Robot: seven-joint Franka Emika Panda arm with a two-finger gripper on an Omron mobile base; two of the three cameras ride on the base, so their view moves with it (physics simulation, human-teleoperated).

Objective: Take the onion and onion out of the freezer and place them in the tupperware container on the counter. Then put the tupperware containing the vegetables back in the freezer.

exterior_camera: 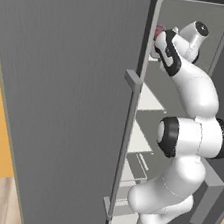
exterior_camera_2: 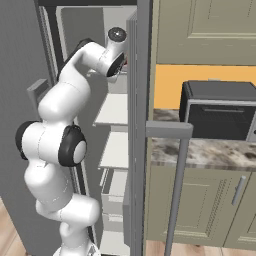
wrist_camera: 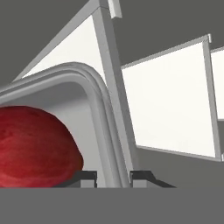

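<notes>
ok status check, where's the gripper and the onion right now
Gripper up inside the freezer at the top shelf, jaws apart. Red onion close at its left tip, not gripped. Nothing blocking.

Both base views flank the open freezer [exterior_camera: 75, 104]; hand view sits inside.

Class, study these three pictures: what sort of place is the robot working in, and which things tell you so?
Most likely a home kitchen: an open freezer with white shelves, a marbled stone counter over beige panelled cabinets, and a toaster oven on it.
</notes>
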